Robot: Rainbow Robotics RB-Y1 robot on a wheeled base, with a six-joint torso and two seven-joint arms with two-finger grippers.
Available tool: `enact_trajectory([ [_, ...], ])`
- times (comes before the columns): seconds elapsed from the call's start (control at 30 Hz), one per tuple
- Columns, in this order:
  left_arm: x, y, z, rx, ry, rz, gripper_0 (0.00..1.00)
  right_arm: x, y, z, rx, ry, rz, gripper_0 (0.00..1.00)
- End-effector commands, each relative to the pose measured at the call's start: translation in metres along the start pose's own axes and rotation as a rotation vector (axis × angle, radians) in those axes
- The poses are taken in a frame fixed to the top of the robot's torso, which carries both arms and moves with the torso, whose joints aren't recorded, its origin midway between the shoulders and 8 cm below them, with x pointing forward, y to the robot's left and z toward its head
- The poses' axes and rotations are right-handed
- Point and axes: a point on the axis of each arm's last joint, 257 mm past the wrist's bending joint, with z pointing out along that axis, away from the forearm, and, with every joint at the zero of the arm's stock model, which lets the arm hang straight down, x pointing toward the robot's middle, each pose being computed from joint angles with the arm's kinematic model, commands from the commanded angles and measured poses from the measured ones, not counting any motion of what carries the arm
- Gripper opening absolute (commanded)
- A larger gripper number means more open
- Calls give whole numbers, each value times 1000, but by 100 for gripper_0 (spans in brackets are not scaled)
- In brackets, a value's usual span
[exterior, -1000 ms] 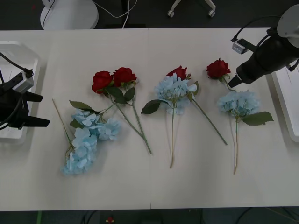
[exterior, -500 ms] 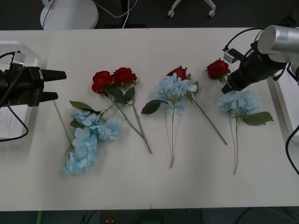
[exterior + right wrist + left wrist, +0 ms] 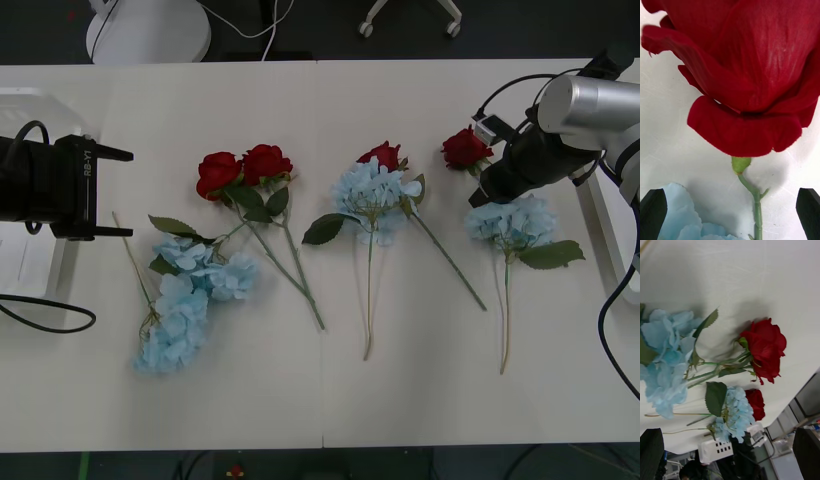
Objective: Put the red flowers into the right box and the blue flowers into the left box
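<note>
Deep-red artificial rose (image 3: 467, 147), thin green stem (image 3: 757, 204): far right on white counter (image 3: 400, 390), just beside pale blue hydrangea cluster (image 3: 511, 219). Judged light, soft bloom, bendy stem; grip stem below bloom. Right tool (image 3: 730, 210) wide, straddling stem. Left tool (image 3: 118, 193) wide, far left.

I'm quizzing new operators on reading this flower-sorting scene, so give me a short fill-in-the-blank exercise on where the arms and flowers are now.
1. The right gripper hovers with open fingers over the stem of a ____ flower.
2. The left gripper is open and holds ____.
3. The number of red flowers lying on the table is ____.
4. Just below the right gripper lies a ____ flower cluster.

Missing words: red; nothing; four; blue
</note>
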Motion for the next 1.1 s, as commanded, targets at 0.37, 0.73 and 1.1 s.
enact_trajectory([
  [0.37,-20,53,-16,-180,-371,-338,100,-26,8,-2,35,-13,3,100],
  [0.73,-95,84,-5,-159,-628,-636,100,-17,13,6,37,16,22,100],
  [1.1,-115,94,8,-70,-759,-804,100,-13,15,9,43,32,30,40],
])
